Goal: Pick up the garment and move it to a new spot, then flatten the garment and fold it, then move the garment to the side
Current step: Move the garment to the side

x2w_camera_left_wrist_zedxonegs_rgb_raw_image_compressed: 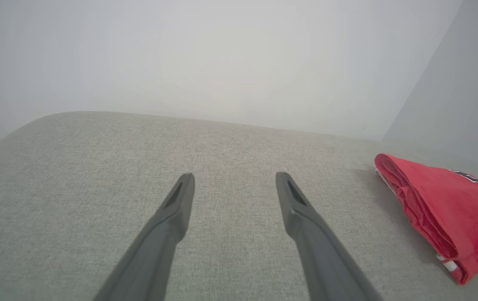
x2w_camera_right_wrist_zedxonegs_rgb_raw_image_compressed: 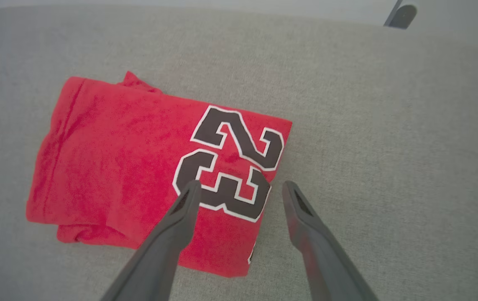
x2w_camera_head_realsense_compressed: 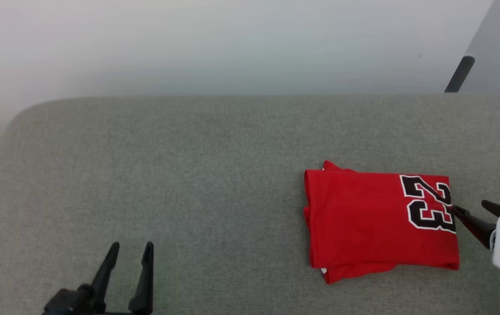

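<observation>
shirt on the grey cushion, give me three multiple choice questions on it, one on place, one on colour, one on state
1. Where on the grey cushion does the shirt lie in the head view?
A. at the left end
B. on the right part
C. hanging off the far edge

2. What colour are the digits on it?
A. yellow
B. blue
C. black with a white outline

3. What state is it in?
A. folded into a block
B. spread flat with sleeves wide
C. lifted in the air

Answers:
1 B: it lies by the right gripper, well away from the left gripper.
2 C: the 23 is black, edged in white.
3 A: stacked layers show at its edges.
</observation>
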